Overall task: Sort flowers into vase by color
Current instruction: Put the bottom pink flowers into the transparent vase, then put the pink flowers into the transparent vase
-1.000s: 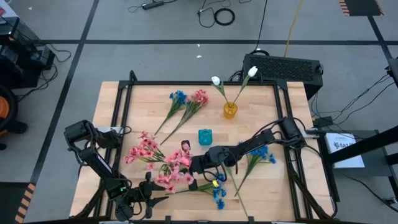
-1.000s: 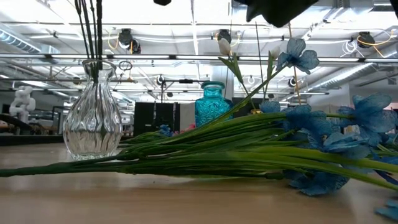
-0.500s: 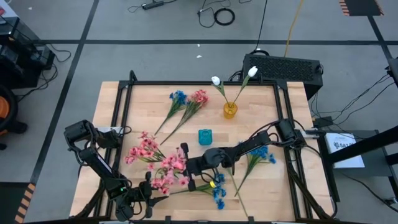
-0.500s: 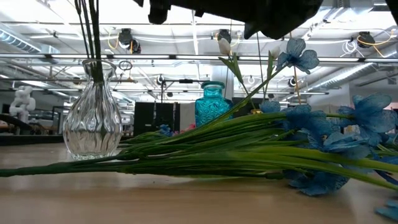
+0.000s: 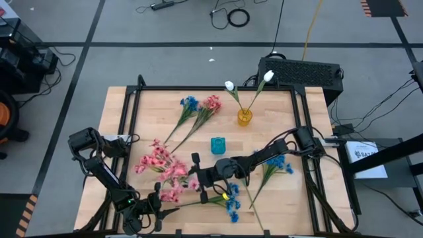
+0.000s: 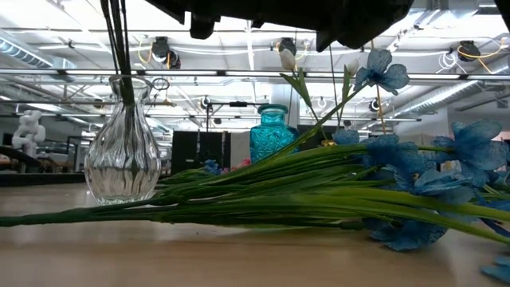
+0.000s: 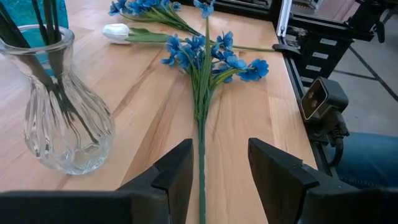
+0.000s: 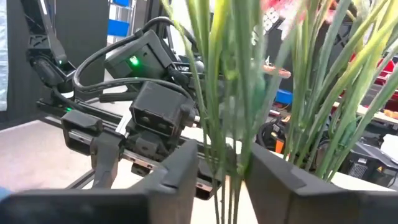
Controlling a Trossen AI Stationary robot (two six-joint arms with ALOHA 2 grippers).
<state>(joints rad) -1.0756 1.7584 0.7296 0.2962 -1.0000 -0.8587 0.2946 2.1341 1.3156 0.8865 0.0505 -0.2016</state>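
Note:
A clear glass vase [image 7: 62, 118] holds dark stems, and pink blossoms [image 5: 162, 170] spread above it. My right gripper [image 5: 198, 177] reaches in level from the table's right and stands open, with upright green stems [image 8: 227, 93] between its fingers. My left gripper [image 7: 217, 180] waits open near the front left. A blue flower's stem [image 7: 201, 149] lies on the table in line with the gap between its fingers. A yellow vase [image 5: 244, 117] holds two white buds [image 5: 229, 86]. A teal vase [image 5: 218, 145] stands mid-table. My right gripper has the pink spray's green stems [image 8: 231, 143] standing upright between its two fingers [image 8: 180, 171]. The fingers come level from the table's right side, across the stems. I cannot tell whether they touch the stems.
A blue and a pink spray [image 5: 198, 109] lie at the far left of centre. More blue sprays [image 5: 274, 165] lie at the right, and another [image 5: 232, 205] lies near the front with a white bud [image 7: 118, 32]. A black frame [image 5: 301, 106] rims the table.
My right gripper has sunk a little. The pink blossoms beside it are still in about the same place. In the low view the arm has come lower across the top of the picture.

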